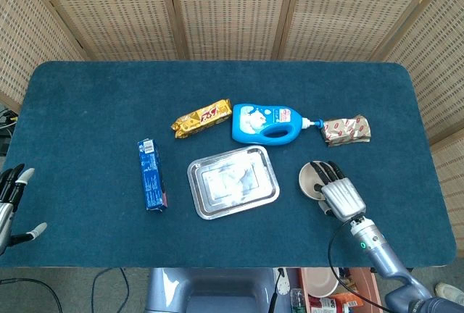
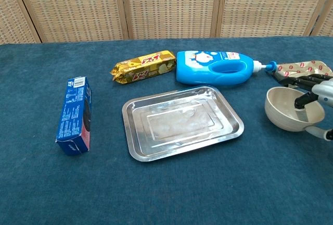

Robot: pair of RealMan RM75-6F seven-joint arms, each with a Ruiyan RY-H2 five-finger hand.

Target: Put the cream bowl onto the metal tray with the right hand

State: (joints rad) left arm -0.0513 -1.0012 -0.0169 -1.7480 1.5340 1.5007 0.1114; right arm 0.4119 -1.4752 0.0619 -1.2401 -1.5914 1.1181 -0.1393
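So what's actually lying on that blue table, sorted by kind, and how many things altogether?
Snack packs: 3, namely the gold biscuit pack, the blue box and the red-patterned foil pack
Detergent bottles: 1, the blue detergent bottle
Bowls: 1, the cream bowl, with the right hand on it
Trays: 1, the metal tray
Total: 6

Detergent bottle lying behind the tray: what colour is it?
Bright blue detergent bottle with a white label, clearest in the chest view.
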